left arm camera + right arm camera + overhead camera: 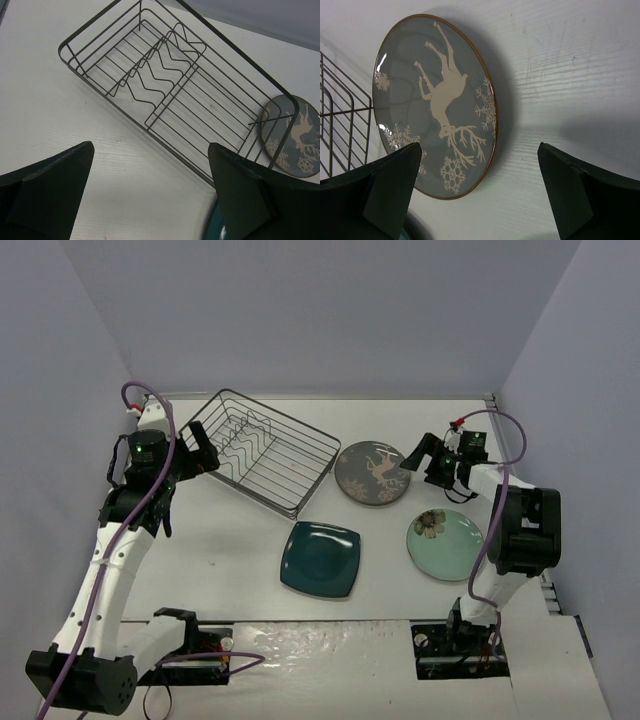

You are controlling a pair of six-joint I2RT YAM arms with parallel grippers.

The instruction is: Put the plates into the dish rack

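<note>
The dark wire dish rack (pixel 265 451) stands at the back left with nothing in it; it also shows in the left wrist view (pixel 175 90). The round grey deer plate (pixel 373 473) lies flat right of the rack; it shows on the left of the right wrist view (pixel 435 100). The square teal plate (pixel 321 558) lies in the middle. The mint-green plate (pixel 446 543) with a flower mark lies at the right. My left gripper (pixel 197 452) is open and empty at the rack's left end. My right gripper (pixel 432 462) is open and empty, just right of the deer plate.
White tabletop with grey walls behind and at both sides. The rack's corner (pixel 345 125) nearly touches the deer plate. The teal plate's edge (pixel 214 229) shows beside my left gripper's right finger. Arm bases and cables sit at the near edge.
</note>
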